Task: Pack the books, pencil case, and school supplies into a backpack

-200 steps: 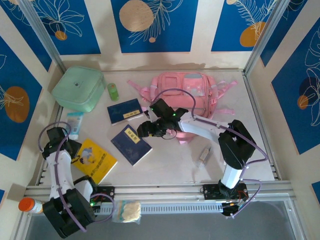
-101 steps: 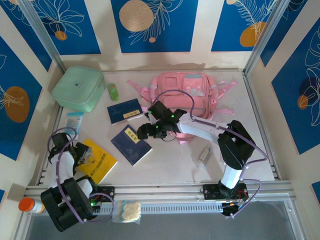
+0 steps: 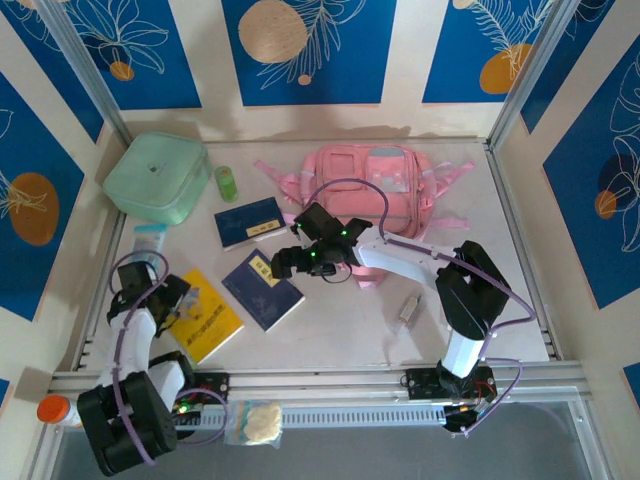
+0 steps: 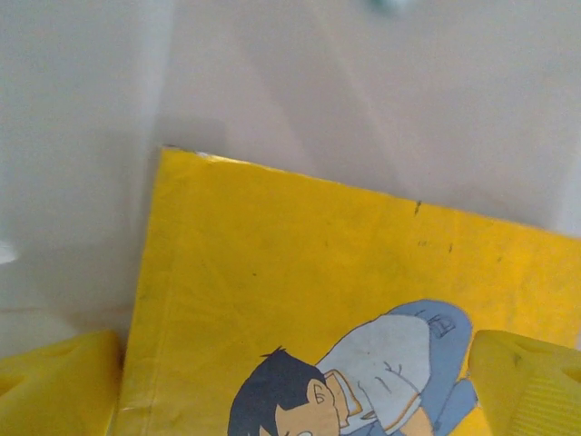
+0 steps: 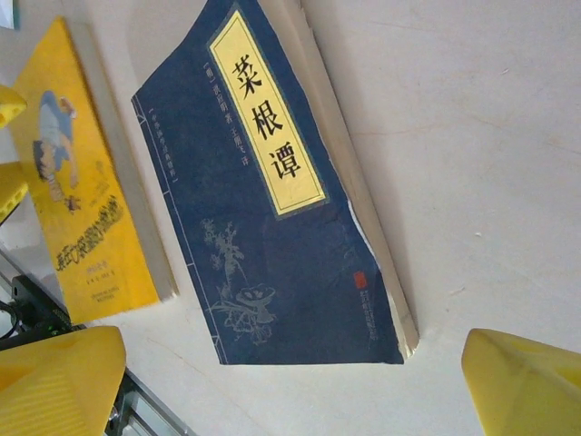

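Observation:
A yellow book (image 3: 208,320) with a cartoon boy (image 4: 363,300) lies front left. My left gripper (image 3: 170,300) hovers open over its left corner, one fingertip (image 4: 54,391) off the book's edge, the other (image 4: 531,386) above the cover. A navy book (image 3: 262,288) with a pale label (image 5: 272,218) lies at the centre. My right gripper (image 3: 285,264) stands open just above its right edge, holding nothing. A second navy book (image 3: 250,222) lies behind it. The pink backpack (image 3: 375,185) rests at the back. A clear-grey piece (image 3: 407,311) lies front right. The pencil case is out of view.
A mint-green lidded box (image 3: 155,178) sits back left, a small green bottle (image 3: 226,182) beside it and a teal packet (image 3: 150,242) in front of it. An orange-capped bottle (image 3: 55,410) and a clear bag (image 3: 250,422) lie at the near rail.
My left gripper swung in from the table's left edge onto the yellow book's corner. My right gripper's jaws spread wider and edged left over the navy book.

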{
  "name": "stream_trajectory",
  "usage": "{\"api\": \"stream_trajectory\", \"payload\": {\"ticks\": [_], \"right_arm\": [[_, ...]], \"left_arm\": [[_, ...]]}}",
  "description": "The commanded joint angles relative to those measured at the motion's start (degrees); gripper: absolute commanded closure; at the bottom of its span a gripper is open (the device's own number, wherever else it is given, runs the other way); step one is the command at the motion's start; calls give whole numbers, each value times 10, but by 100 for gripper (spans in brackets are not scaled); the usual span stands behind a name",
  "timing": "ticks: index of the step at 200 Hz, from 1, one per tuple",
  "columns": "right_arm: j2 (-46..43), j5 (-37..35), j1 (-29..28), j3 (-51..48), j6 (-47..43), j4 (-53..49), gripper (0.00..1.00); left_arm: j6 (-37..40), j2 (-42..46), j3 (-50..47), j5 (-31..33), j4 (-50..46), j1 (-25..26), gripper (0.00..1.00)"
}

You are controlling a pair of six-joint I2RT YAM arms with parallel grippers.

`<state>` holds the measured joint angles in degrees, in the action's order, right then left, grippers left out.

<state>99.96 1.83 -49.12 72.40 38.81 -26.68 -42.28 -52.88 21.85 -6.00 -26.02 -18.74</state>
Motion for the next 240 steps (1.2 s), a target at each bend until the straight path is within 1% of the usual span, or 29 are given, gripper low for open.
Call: {"api": "stream_trajectory", "payload": {"ticks": [1,18,35,54,62,76,104,139,164,177,194,214,240], "right_arm": [[-15,-2,-4,4,5,-15,3],[-11,7,-5,7,9,-16,3],[-1,11,-13,21,16,-26,3],[14,7,-29,45,19,-45,3],[20,8,-36,53,22,-46,4],[35,16,-50,64,34,-40,6],[91,19,-81,115,43,-49,11],[163,35,-95,181,39,-52,17],[203,16,-97,220,27,-64,18],[220,6,-95,231,22,-69,19],[235,15,-93,237,21,-64,21],[245,16,-102,238,20,-51,21],[271,15,-112,266,22,-65,21]], "left_arm": [[-52,-10,-4,-108,88,70,5],[-75,-26,7,-107,109,113,5],[-77,-29,20,-101,106,130,6],[-41,-16,40,-61,53,131,5],[-27,-11,45,-55,38,130,5],[-4,-9,54,-46,6,131,5],[27,12,61,4,-65,131,8],[35,43,46,-9,-73,131,11],[37,42,46,1,-91,130,14],[37,49,43,5,-93,130,15],[38,55,39,12,-95,130,15],[34,46,46,15,-102,129,15],[21,52,45,26,-102,129,16]]}}
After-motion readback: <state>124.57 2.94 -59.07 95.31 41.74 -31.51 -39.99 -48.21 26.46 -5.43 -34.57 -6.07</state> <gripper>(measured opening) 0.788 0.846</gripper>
